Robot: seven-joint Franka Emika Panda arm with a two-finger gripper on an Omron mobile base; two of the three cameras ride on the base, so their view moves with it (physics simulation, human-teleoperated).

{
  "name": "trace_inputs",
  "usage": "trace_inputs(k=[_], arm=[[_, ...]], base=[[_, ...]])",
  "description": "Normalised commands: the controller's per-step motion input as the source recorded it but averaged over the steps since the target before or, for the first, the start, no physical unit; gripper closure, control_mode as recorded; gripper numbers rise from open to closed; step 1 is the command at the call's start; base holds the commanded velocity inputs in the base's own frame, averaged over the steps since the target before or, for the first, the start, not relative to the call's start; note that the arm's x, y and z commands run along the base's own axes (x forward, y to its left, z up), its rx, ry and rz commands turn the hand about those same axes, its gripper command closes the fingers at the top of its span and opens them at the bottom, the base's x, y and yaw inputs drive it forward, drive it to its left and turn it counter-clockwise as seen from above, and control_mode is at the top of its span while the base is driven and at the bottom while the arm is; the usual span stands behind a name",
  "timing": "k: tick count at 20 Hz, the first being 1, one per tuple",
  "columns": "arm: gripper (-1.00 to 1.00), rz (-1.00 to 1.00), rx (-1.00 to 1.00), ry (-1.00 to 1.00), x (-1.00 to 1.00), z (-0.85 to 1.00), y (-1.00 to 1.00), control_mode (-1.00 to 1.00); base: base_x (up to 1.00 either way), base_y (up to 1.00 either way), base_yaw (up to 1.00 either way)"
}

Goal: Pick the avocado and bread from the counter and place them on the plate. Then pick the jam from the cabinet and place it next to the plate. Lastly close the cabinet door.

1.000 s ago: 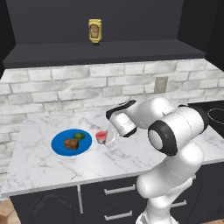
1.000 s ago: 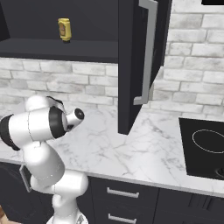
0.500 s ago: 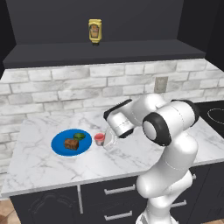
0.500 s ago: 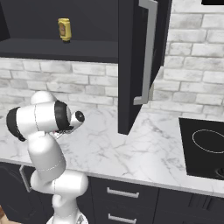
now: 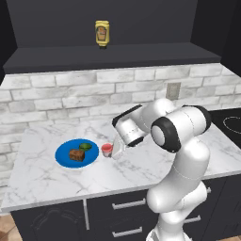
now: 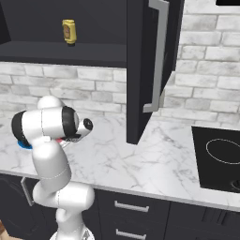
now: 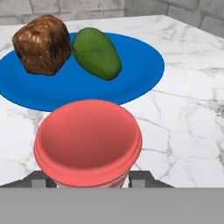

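The blue plate (image 5: 66, 159) (image 7: 140, 74) lies on the white marble counter (image 5: 141, 169), with the brown bread (image 5: 76, 155) (image 7: 43, 43) and the green avocado (image 5: 85, 146) (image 7: 96, 52) side by side on it. Just right of the plate's rim is the red jam (image 5: 107, 150) (image 7: 87, 140), low at the counter. My gripper (image 5: 114, 151) (image 7: 89, 179) is shut on it, one dark finger at each side of the jar. The cabinet door (image 6: 145, 70) stands open, its bar handle (image 6: 157, 56) facing out.
A yellow bottle (image 5: 101, 33) (image 6: 69, 31) stands on the cabinet shelf (image 5: 113, 59). A black cooktop (image 6: 220, 157) lies at the counter's right end. A wall outlet (image 5: 173, 90) sits in the brick backsplash. Bare marble stretches right of the jam.
The arm's elbow has swung leftward and more upright. The jam stays held beside the plate and has hardly shifted.
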Motion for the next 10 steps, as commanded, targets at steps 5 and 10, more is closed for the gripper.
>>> trace_inputs(k=[5, 10], arm=[[-1.0, 0.0, 0.0, -0.02, 0.0, -0.09, 0.02, -1.0], [-1.0, 0.0, 0.0, -0.1, -0.16, 0.0, -0.07, -1.0]], base=[[0.0, 0.0, 0.0], [0.0, 0.0, 0.0]])
